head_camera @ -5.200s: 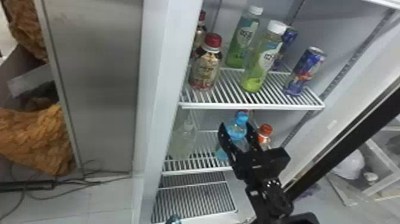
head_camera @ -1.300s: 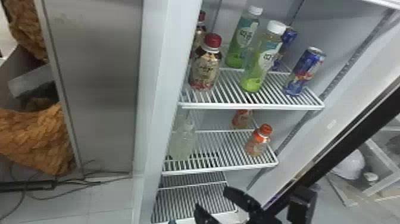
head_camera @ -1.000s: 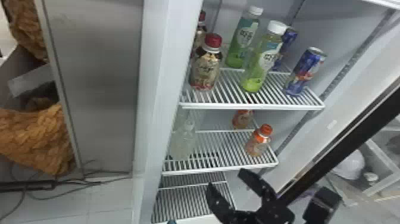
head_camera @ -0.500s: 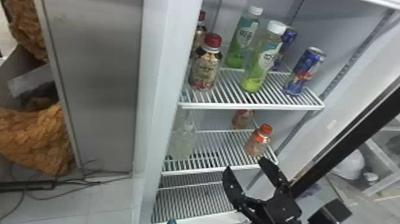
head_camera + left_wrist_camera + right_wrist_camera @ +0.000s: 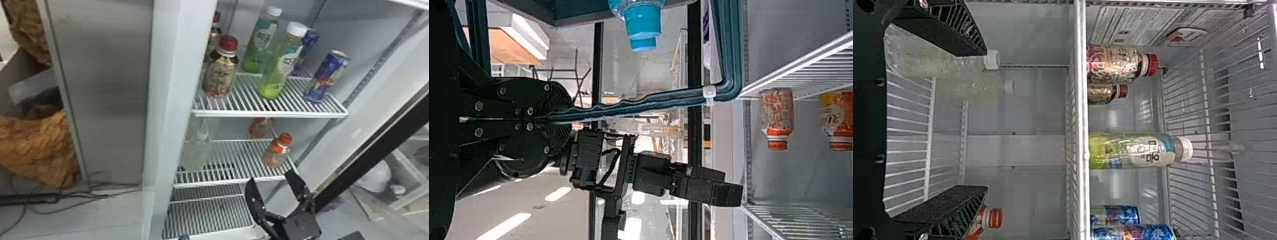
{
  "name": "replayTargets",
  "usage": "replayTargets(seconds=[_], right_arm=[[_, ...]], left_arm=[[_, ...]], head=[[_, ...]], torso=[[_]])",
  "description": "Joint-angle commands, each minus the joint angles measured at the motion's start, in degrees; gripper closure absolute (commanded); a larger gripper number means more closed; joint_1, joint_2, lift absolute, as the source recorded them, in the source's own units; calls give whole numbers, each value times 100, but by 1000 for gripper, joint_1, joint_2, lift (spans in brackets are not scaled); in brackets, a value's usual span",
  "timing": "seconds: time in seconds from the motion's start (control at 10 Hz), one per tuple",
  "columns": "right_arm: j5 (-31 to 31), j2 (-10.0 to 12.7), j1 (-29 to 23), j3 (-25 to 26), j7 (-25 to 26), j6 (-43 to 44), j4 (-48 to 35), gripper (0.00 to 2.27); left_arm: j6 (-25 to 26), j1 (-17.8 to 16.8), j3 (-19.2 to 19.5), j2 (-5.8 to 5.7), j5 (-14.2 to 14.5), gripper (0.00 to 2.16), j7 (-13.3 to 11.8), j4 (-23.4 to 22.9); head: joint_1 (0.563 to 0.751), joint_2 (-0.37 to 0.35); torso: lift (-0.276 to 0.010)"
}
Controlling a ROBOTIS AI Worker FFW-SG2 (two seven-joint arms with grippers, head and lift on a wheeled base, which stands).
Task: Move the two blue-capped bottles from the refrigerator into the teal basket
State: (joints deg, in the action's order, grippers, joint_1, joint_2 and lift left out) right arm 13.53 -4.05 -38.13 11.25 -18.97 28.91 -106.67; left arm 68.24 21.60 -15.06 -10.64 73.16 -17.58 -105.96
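We judge the shelf work done: the refrigerator's white wire middle shelf (image 5: pixel 220 159) holds orange-capped bottles (image 5: pixel 277 153) and pale clear ones (image 5: pixel 194 150), while at least one blue-capped plastic bottle (image 5: pixel 643 22) stands in the teal plastic basket (image 5: pixel 664 100). Our left gripper (image 5: pixel 561 117) pinches its rim; our black right gripper (image 5: pixel 269 176), lower right in the head view, spreads its fingers around nothing. The bottle's body is cut off, and we cannot tell whether a second cap overlaps the first. A small bluish thing (image 5: pixel 184 237) at the head view's bottom edge defies naming.
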Motion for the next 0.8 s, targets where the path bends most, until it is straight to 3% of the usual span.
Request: replayTargets(seconds=[0.0,0.7], right_arm=[[0,1,2,0,25,6,29,51],[0,44,-124,0,253,6,-98,102]], left_arm=[[-4,20,12,9,-3,1138,0,0],[-4,48,21,9,15,1138,0,0]], head=[[695,-350],[695,-350]], torso=[[-140],[-140]])
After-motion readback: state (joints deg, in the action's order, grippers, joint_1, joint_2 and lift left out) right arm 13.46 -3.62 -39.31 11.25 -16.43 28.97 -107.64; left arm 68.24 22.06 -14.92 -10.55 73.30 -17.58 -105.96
